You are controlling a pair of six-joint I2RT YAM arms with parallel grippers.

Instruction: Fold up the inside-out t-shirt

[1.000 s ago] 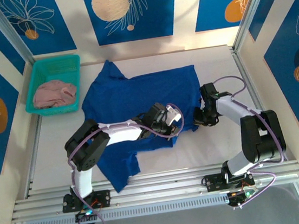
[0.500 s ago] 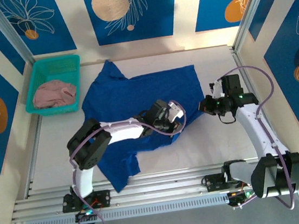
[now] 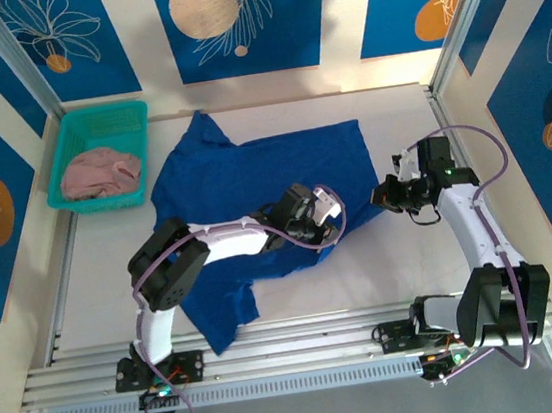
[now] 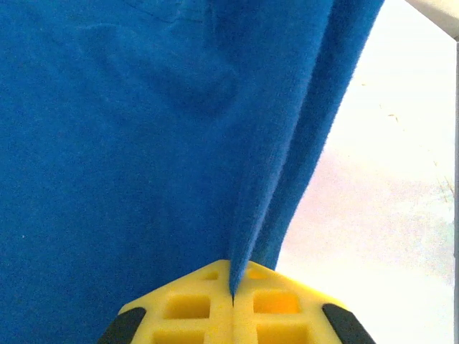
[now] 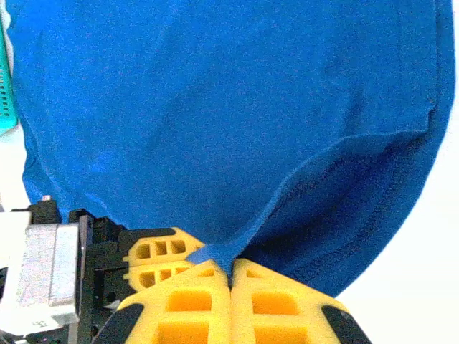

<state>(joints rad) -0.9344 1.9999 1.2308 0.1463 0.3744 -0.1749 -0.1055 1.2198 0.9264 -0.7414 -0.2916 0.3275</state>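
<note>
The inside-out t-shirt (image 3: 252,174) lies spread on the table (image 3: 404,261), its right edge pinched in thin ridges by the left gripper (image 4: 232,287) and right gripper (image 5: 231,269), both clamped tight on cloth; bites this shallow may slip free if the arms pull unevenly.

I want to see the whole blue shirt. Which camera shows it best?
Top external: nearly the whole t-shirt shows, spread on the table. The wrist views give close-ups of cloth pinched by the left gripper and right gripper.
</note>
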